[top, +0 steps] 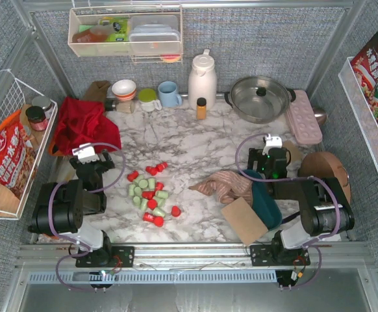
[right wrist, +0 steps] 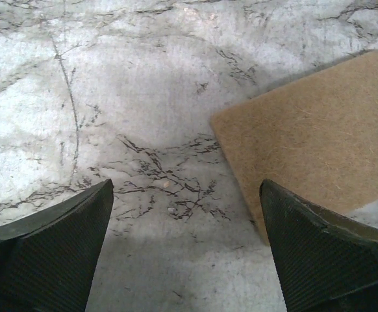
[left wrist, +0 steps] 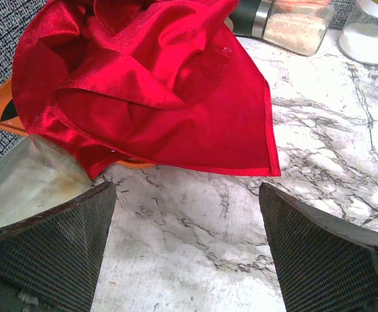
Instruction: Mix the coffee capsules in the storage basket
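Observation:
The coffee capsules (top: 151, 194), red and pale green, lie loose in a cluster on the marble table, left of centre. The storage basket (top: 265, 205), a dark teal tub, sits at the right front, partly under my right arm; none of the capsules is in it. My left gripper (top: 87, 153) is at the left, just in front of a red cloth, and in the left wrist view it (left wrist: 188, 253) stands open over bare marble. My right gripper (top: 272, 143) is at the right, beyond the basket, and in the right wrist view it (right wrist: 186, 253) is open and holds nothing.
A red cloth (left wrist: 156, 84) is heaped just ahead of the left fingers. A tan mat (right wrist: 319, 136) lies by the right fingers. A brown-pink cloth (top: 221, 185) and a brown card (top: 244, 220) lie beside the basket. A pot (top: 260, 97), jug (top: 202, 78) and mugs line the back.

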